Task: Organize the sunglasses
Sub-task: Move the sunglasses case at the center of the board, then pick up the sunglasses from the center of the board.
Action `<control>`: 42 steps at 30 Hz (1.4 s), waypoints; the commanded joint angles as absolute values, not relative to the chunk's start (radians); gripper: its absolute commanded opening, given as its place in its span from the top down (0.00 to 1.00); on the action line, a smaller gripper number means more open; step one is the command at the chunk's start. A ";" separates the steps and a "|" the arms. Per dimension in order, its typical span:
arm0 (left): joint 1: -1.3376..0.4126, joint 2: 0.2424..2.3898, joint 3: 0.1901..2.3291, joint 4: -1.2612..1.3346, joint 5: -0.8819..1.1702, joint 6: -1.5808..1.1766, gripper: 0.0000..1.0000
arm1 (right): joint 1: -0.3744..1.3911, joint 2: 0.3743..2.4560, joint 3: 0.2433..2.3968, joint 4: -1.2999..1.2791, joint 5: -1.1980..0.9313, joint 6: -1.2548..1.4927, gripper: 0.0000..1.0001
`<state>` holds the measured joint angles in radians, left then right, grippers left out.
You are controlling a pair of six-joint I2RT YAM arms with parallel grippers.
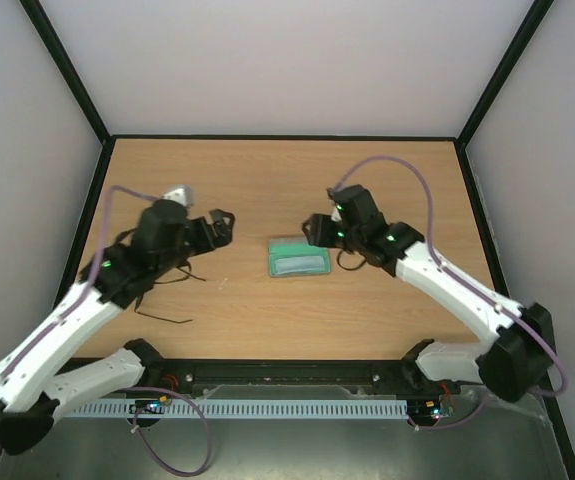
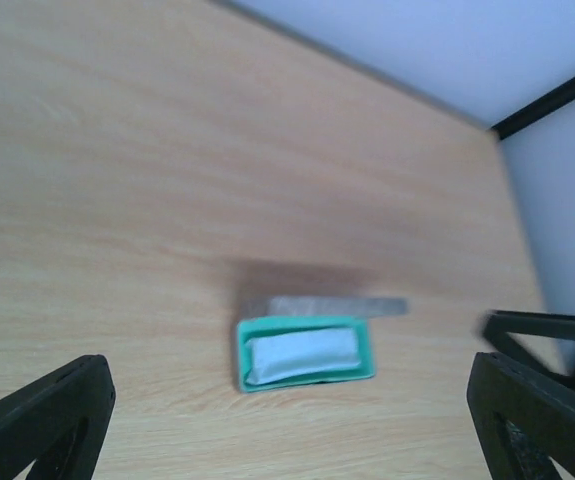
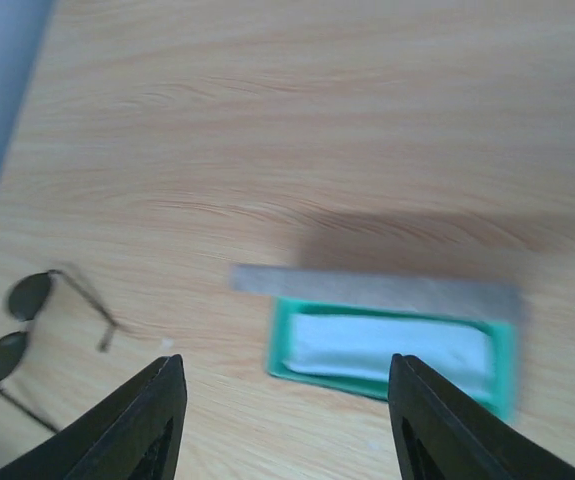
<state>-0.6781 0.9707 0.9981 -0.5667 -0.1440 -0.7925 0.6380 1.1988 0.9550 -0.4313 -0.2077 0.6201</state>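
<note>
Thin sunglasses [image 3: 29, 296] flat on the counter [image 1: 267, 180], a little in front of the left end effector [image 1: 219, 228], released and empty, right end effector [image 1: 317, 230] likewise released, beside the green case [image 1: 299, 258]

Left of case [image 1: 299, 258]: bare table [image 1: 257, 300], sunglasses [image 3: 29, 296] well apart.
Behind case: grey lid [image 3: 377, 292] along far edge, open wood beyond.
Right-rear of case: right gripper [image 1: 317, 230] near, fingers apart.
</note>
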 commanded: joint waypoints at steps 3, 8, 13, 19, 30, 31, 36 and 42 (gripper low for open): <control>-0.655 0.761 1.181 -0.875 -0.157 -0.801 0.01 | 0.782 1.525 1.264 -0.442 -0.245 0.490 0.42; -0.655 0.651 1.267 -0.985 -0.185 -0.848 0.00 | 0.898 1.814 1.536 -0.459 -0.245 0.365 0.39; -0.655 0.569 1.271 -1.047 -0.219 -0.893 0.00 | 1.020 2.083 1.791 -0.514 -0.234 0.193 0.37; -0.657 0.542 1.270 -1.067 -0.204 -0.938 0.00 | 1.068 2.303 2.003 -0.533 -0.216 0.100 0.36; -0.657 0.466 1.218 -1.031 -0.190 -1.025 0.01 | 1.080 2.408 2.040 -0.440 -0.223 -0.040 0.38; -0.657 0.465 1.215 -1.030 -0.192 -1.027 0.01 | 1.080 2.415 2.047 -0.430 -0.229 -0.042 0.39; -0.657 0.474 1.207 -1.026 -0.195 -1.030 0.01 | 1.083 2.453 2.082 -0.398 -0.276 -0.038 0.45; -0.657 0.461 1.214 -1.027 -0.201 -1.030 0.01 | 1.102 2.488 2.092 -0.333 -0.286 -0.012 0.51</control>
